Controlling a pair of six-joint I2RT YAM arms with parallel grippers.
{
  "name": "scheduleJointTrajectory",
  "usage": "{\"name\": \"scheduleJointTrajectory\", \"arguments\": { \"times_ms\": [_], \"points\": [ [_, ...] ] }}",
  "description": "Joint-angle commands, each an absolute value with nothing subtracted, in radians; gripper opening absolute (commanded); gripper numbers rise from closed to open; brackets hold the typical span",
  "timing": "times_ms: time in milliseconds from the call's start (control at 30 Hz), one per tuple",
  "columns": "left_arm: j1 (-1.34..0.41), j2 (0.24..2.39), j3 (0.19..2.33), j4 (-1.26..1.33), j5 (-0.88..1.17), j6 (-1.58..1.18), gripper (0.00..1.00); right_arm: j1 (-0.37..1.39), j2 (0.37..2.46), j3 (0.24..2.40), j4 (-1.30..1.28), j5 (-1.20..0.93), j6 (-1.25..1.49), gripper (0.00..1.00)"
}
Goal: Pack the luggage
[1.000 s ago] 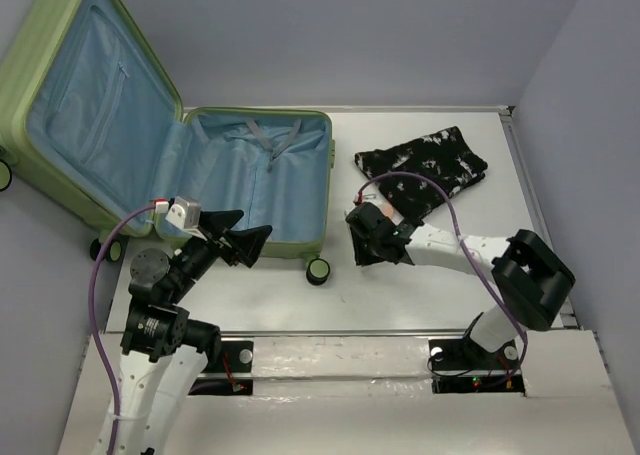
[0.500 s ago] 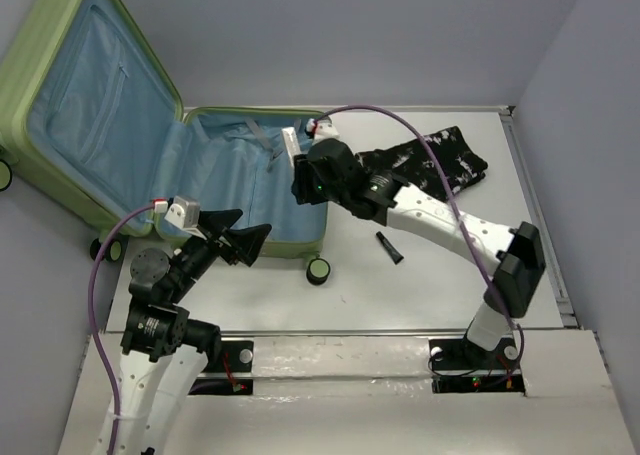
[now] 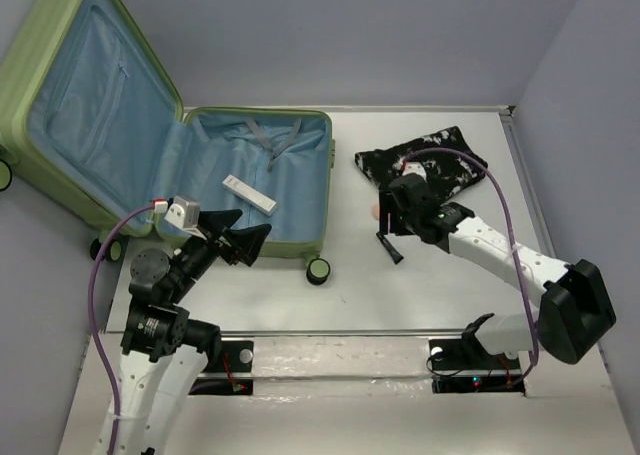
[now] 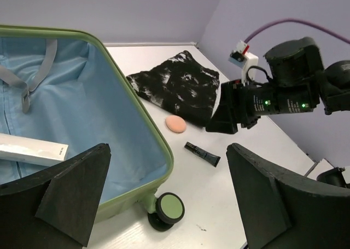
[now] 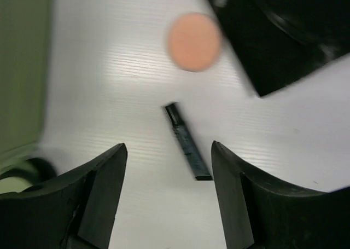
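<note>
Placement of a white box (image 3: pixel 249 194) is what is changed: it is now seen lying flat on the blue lining of the luggage (image 3: pixel 300 190), which is spread open on the left part of the table (image 3: pixel 400 295) with its lid leaned back. Half a second ago the box is shown carried over the case by the right gripper (image 5: pixel 168 146). That gripper is now brought back over the table, its fingers apart with nothing between them, directly above a slim black tube (image 5: pixel 187 142). A pink round puff (image 5: pixel 194 41) and a black-and-white garment (image 3: pixel 420 165) are left lying near it. The left gripper (image 4: pixel 168 167) is unmoved, spread wide and empty by the case's near rim. One item is judged packed, and the tube is probably next.
</note>
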State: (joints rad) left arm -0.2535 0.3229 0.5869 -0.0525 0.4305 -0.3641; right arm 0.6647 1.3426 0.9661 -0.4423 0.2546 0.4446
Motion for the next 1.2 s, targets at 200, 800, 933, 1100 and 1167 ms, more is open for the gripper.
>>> {"name": "scheduleJointTrajectory", "arguments": {
  "times_ms": [200,800,933,1100,1167],
  "points": [
    [-0.249,0.314,0.597,-0.021,0.462,-0.364,0.99,0.565,1.56,0.899,-0.413,0.085,0.364,0.71],
    [-0.245,0.311,0.597,-0.017,0.482,-0.364,0.99,0.687,1.367,1.153,-0.39,-0.072,0.436,0.15],
    [-0.244,0.318,0.595,-0.017,0.477,-0.365,0.99,0.785,1.578,1.432,-0.319,-0.15,0.465,0.4],
    [-0.244,0.313,0.597,-0.023,0.466,-0.362,0.99,0.73,1.632,1.463,-0.288,-0.1,0.494,0.79],
    [-0.244,0.31,0.598,-0.023,0.471,-0.361,0.99,0.694,1.562,1.358,-0.249,-0.045,0.514,0.76]
  ]
}}
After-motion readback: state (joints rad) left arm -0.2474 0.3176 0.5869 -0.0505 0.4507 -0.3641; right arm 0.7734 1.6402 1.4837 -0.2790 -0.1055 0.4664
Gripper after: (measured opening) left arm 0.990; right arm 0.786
